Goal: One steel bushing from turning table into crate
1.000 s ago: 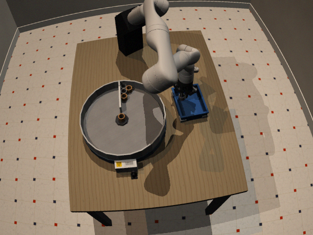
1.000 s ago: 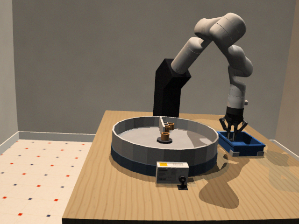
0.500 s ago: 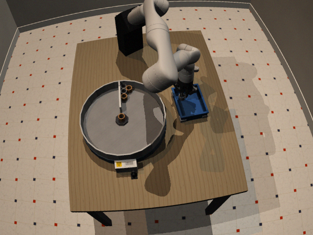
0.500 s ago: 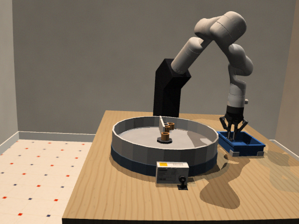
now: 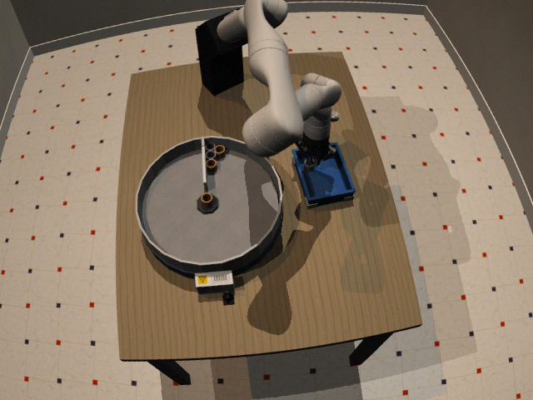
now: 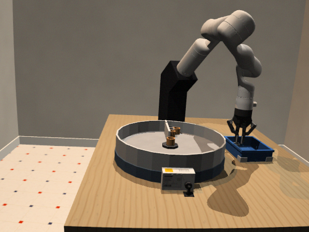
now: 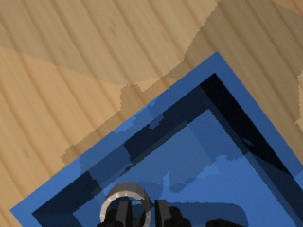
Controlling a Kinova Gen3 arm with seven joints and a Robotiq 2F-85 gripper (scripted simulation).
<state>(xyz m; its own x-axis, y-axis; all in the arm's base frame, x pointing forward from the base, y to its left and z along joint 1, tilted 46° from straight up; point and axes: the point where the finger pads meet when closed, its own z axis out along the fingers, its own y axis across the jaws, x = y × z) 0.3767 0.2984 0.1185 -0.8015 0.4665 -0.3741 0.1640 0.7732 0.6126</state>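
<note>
Grey walls and speckled floor (image 5: 60, 267) (image 6: 47, 181) surround the table (image 5: 301, 327) (image 6: 139, 210). Top: crate (image 5: 331, 199) (image 6: 257, 156) (image 7: 142, 117) right of turntable (image 5: 206, 241) (image 6: 169, 162), narrow gap between. Exterior: gripper (image 5: 314, 162) (image 6: 239, 143) (image 7: 143, 210) low inside crate's turntable side. Wrist: steel bushing (image 5: 309, 166) (image 6: 237, 144) (image 7: 127, 187) in crate, near a corner; claw slightly parted, released, fingers straddling its wall; open room toward far side.

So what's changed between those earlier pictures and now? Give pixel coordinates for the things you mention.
The gripper has risen slightly. The gripper (image 5: 315, 162) (image 6: 239, 143) (image 7: 144, 208) is still down in the blue crate (image 5: 350, 189) (image 6: 257, 151) (image 7: 114, 137), around the wall of the steel bushing (image 5: 309, 167) (image 7: 126, 186); I can't tell whether its grip changed. The copper-colored bushings (image 5: 211, 166) (image 6: 170, 141) on the turning table (image 5: 171, 215) (image 6: 139, 154) stayed put.
</note>
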